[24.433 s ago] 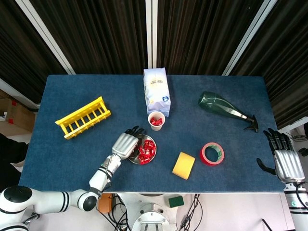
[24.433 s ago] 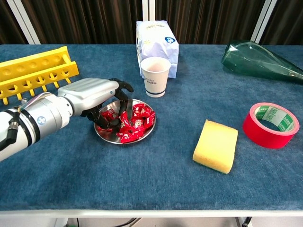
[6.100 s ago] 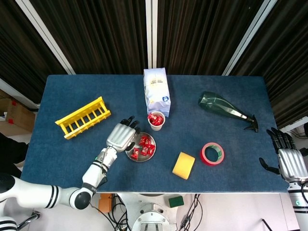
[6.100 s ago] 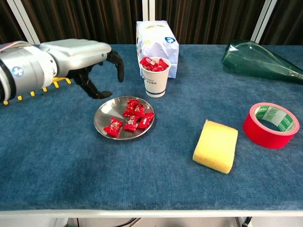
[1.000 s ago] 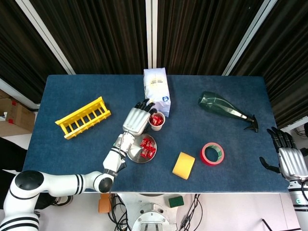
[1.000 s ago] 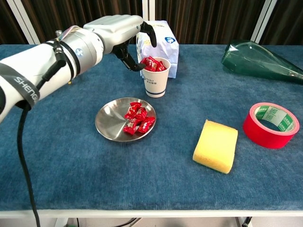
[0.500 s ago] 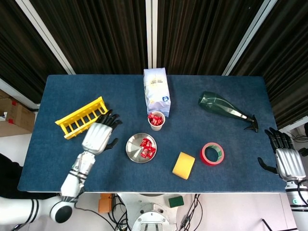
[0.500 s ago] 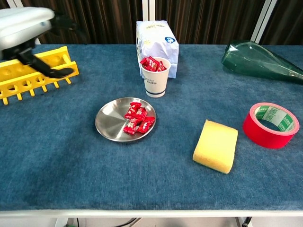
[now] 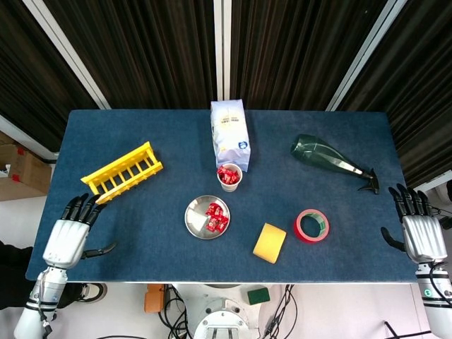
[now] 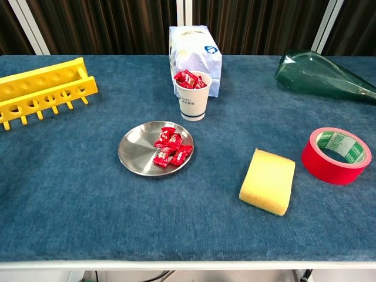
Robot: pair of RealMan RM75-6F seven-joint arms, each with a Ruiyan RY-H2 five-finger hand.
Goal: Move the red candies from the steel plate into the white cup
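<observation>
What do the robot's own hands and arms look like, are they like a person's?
Somewhat. In the head view, the left hand and the right hand each have a smooth silver-grey metal back, shaped like a palm, with slim black jointed fingers and a black thumb. Below each comes a white and grey wrist with darker bands; the right one carries a small green mark. Thin cables show on them.

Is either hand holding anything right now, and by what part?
Nothing is held: the left hand and right hand are both empty, fingers apart, at the table's near corners.

Left robot hand (image 9: 66, 242) and right robot hand (image 9: 422, 236) spread, empty.
</observation>
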